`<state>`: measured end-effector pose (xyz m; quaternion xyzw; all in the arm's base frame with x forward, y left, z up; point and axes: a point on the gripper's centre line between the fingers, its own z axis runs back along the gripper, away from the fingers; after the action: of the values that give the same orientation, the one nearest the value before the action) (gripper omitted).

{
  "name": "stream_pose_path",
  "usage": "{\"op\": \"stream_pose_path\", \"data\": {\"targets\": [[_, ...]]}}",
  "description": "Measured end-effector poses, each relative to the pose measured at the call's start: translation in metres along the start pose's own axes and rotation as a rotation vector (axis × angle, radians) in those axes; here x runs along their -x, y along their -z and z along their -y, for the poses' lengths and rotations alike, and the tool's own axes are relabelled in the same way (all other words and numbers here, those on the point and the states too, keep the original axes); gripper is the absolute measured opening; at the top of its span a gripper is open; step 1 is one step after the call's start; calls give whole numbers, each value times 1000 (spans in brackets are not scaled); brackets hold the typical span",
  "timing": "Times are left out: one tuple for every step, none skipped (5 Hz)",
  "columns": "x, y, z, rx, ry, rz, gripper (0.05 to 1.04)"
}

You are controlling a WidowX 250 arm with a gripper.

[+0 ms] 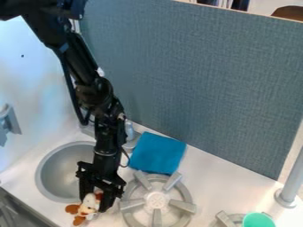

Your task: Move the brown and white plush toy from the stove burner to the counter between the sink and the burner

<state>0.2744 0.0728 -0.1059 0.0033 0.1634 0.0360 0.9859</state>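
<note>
The black gripper (93,200) hangs down at the lower left, between the sink's right edge and the stove burner. Its two fingers stand on either side of a small brown and white plush toy (89,205), closed around the toy's upper part. The toy's orange-brown limbs stick out below and to the left, low over the white counter by the sink rim.
A round metal sink (51,177) lies left of the gripper, a grey burner (157,200) right of it. Behind the burner is a blue cloth (157,153). A green cup (258,220) stands at the lower right, near a grey post (291,181). A grey partition (195,80) rises behind.
</note>
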Motion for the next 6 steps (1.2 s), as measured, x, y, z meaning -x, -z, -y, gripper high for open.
{"op": "stream_pose_path", "data": {"targets": [[-7,5,3,20,26,2,788],[-6,4,9,29,20,11,984],[2,-36,18,63,40,167,989],[12,-71,30,82,92,306,993],[16,-92,42,50,152,363,996],[21,-91,55,1,191,324,996]]}}
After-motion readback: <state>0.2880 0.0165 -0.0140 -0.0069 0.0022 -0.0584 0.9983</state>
